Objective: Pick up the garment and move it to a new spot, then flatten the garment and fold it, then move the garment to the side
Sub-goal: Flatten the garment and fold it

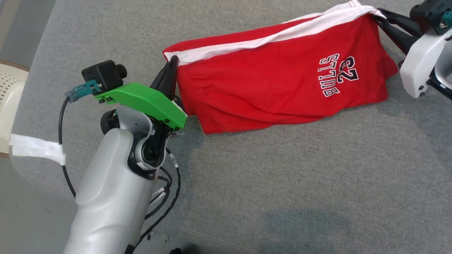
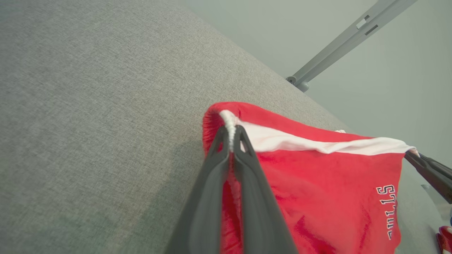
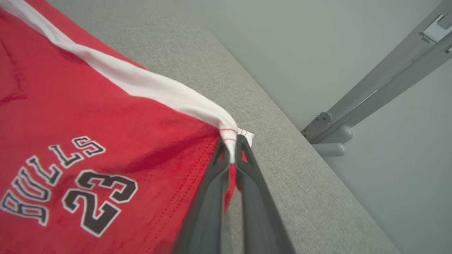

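Red garment (image 1: 268, 84), white stripe, stretched, hanging

The left gripper (image 1: 172, 65) at near left and the right gripper (image 1: 378, 16) at far right both pinch closed on the garment (image 1: 268, 84).

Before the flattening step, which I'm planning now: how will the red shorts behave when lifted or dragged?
Likely floppy: the red shorts sag and wrinkle between the left gripper and right gripper, each shut on a corner. Probably light: two fingertip pinches hold their top edge raised. Dragged over the grey fabric surface, they may bunch up.
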Motion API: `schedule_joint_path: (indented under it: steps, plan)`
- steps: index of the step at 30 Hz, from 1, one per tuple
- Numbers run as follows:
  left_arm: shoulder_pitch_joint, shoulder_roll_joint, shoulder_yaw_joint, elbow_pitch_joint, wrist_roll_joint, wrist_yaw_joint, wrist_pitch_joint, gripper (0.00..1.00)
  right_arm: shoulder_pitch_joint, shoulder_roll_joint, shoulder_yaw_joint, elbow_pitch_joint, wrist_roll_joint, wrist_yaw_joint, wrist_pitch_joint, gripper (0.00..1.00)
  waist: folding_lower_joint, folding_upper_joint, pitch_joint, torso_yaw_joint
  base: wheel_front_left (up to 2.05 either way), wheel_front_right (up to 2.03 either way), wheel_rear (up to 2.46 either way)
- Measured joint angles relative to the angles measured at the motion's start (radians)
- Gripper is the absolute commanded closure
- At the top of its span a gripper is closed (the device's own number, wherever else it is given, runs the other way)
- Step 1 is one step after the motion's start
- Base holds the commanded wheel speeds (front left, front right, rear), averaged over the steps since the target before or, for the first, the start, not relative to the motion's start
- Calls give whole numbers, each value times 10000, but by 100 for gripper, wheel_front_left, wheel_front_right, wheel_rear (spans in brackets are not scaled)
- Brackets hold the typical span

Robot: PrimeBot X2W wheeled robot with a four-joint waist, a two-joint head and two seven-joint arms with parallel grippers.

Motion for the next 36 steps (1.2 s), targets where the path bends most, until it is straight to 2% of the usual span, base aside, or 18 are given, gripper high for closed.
schedule_joint_path:
  steps: [9, 22, 23, 24, 25, 30, 33, 34, 36]
  plan:
    - [-899, -94, -907, 1421, -558, -107, -460, 100, -964, 167, 1446, 1231, 378, 0, -213, 100, 0, 0, 349, 265, 0, 0, 0]
    - [-1651, -105, -2127, 2334, -1200, -8, -1206, 100, -1904, 802, 2038, 2892, 316, 0, -941, 100, 0, 0, 367, 285, 0, 0, 0]
    - [-1697, -105, -2201, 2374, -1231, -2, -1231, 100, -1899, 915, 2059, 2989, 313, 0, -980, 75, 0, 0, 367, 282, 0, 0, 0]
    - [-1738, -107, -2263, 2416, -1269, 2, -1298, 100, -1886, 1028, 2080, 3047, 313, 0, -1022, 45, 0, 0, 364, 269, 0, 0, 0]
    - [-1774, -105, -2320, 2491, -1329, 15, -1329, 100, -1868, 1139, 2088, 3083, 313, 0, -1127, 0, 0, 0, 360, 245, 0, 0, 0]
    - [-1789, -100, -2351, 2940, -1469, 63, -1471, 99, -1650, 1593, 2136, 3333, 504, 0, -1352, 0, 0, 0, 278, 7, 0, 0, 0]
    - [-1750, 23, -2242, 3085, -1482, 100, -1570, 49, -1617, 1822, 2125, 3248, 907, 0, -1505, 0, 0, 0, 176, -214, 0, 0, 0]
    - [-1706, 119, -2201, 3089, -1486, 102, -1607, 0, -1619, 1845, 2115, 3170, 1051, 0, -1532, 0, 0, 0, 140, -300, 0, 0, 0]
    - [-1592, 309, -2150, 3012, -1519, 98, -1609, 0, -1624, 1843, 2036, 2999, 1344, 0, -1526, 0, 0, 0, 63, -488, 0, 0, 0]
